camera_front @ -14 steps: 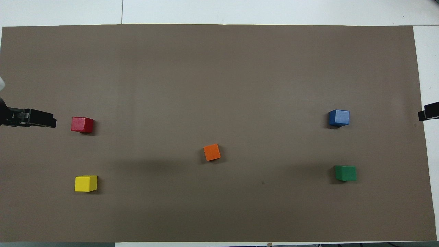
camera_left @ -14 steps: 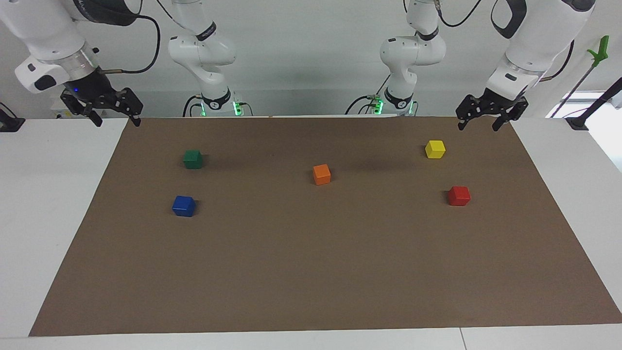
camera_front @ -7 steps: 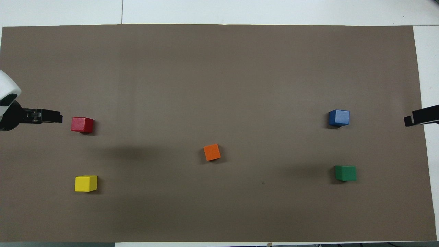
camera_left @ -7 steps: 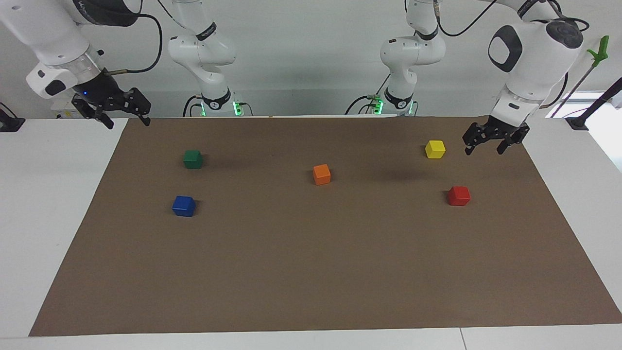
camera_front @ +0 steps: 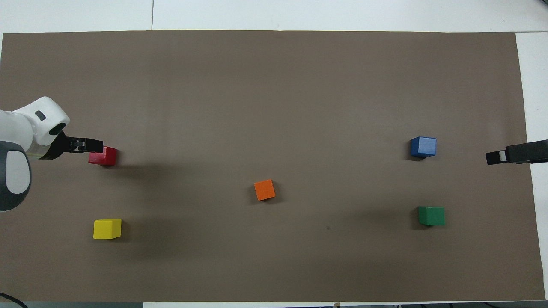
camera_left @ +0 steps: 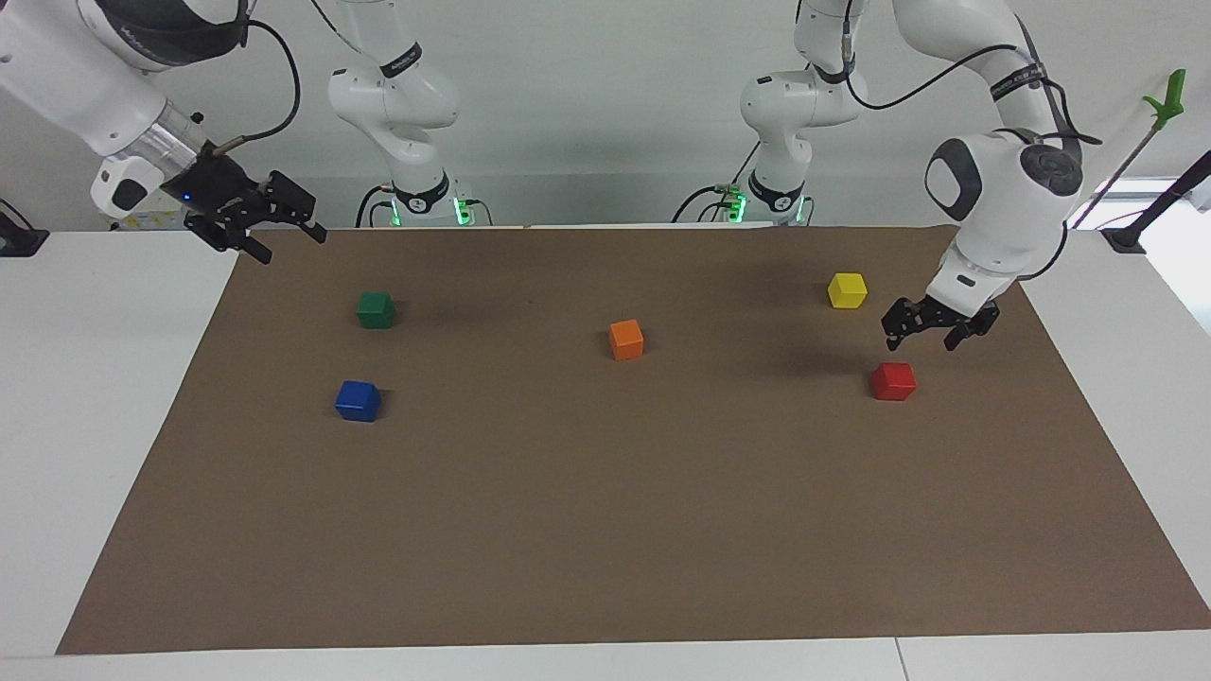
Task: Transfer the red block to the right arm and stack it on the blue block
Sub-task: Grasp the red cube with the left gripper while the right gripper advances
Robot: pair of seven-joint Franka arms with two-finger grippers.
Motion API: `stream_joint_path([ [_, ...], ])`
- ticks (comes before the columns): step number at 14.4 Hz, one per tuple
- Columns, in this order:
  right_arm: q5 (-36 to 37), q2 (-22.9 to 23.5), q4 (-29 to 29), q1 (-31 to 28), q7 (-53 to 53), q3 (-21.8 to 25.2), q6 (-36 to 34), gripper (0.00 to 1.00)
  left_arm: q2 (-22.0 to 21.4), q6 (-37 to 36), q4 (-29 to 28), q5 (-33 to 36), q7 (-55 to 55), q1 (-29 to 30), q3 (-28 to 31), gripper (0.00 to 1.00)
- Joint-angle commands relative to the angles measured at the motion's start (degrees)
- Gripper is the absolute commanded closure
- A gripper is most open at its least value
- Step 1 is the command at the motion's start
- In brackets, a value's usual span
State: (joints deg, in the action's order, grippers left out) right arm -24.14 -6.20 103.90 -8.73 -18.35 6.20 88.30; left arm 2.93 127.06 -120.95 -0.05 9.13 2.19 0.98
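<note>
The red block (camera_left: pixel 893 381) was seen resting on the brown mat (camera_left: pixel 605 530) toward the left arm's end of the counter (camera_left: pixel 95 426), farther from the robots than the yellow block (camera_left: pixel 847 289). The left claw (camera_left: pixel 925 333) was held in the air over the mat, just beside and above the red block on the side nearer the robots, and no contact with the block could be seen in the facing view. Its fingers were spread apart, with nothing held between them. In the overhead view the left claw (camera_front: pixel 87 145) was seen to overlap the edge of the red block (camera_front: pixel 105 157).

The blue block (camera_left: pixel 358 400) was found on the mat toward the right arm's end of the counter, well apart from the red block, with the green block (camera_left: pixel 376 309) lying nearer to the robots than it. The orange block (camera_left: pixel 625 339) was placed near the middle of the mat, between the two groups.

The right claw (camera_left: pixel 274 232) was held raised over the corner of the mat at the right arm's end, near the robots, with a small blue light shown on its wrist. Its fingers were parted and nothing was gripped. In the overhead view only its tip (camera_front: pixel 498 157) was shown, at the mat's edge beside the blue block (camera_front: pixel 423 146).
</note>
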Motion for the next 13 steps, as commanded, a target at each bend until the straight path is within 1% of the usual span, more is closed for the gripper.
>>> stream_joint_path([
  [1, -6.34, -4.25, 6.73, -1.90, -3.88, -0.31, 3.37, 0.00, 2.77, 5.56, -1.05, 1.10, 0.80, 0.97, -0.28, 0.00],
  [2, -9.84, -4.61, 8.67, -2.51, -5.28, -0.22, 3.72, 0.00, 3.21, 5.83, -1.05, 1.10, 1.41, 1.84, -0.28, 0.00],
  [4, -14.25, -4.70, 10.79, -4.01, -9.23, -0.31, 3.55, 0.00, 3.92, 7.23, -1.57, 1.10, 3.78, 2.20, -0.28, 0.00],
  [7, -23.73, -4.61, 15.09, -5.59, -14.77, -0.22, 2.24, 0.00, 6.81, 11.79, -2.45, 1.10, 3.79, 2.55, -0.28, 0.00],
  [9, -29.72, -4.26, 17.21, -5.95, -16.88, -0.22, 1.18, 0.00, 7.08, 14.18, -3.77, 1.10, 3.79, 2.55, -0.28, 0.00],
  [12, -37.10, -4.08, 20.45, -5.07, -19.08, -0.31, 0.82, 0.00, 7.00, 13.57, -3.77, 1.10, 3.44, 1.85, -0.28, 0.00],
  [13, -39.39, -4.08, 21.86, -4.63, -20.83, -0.31, 0.82, 0.00, 7.00, 13.05, -3.77, 1.10, 3.43, 1.85, -0.28, 0.06],
])
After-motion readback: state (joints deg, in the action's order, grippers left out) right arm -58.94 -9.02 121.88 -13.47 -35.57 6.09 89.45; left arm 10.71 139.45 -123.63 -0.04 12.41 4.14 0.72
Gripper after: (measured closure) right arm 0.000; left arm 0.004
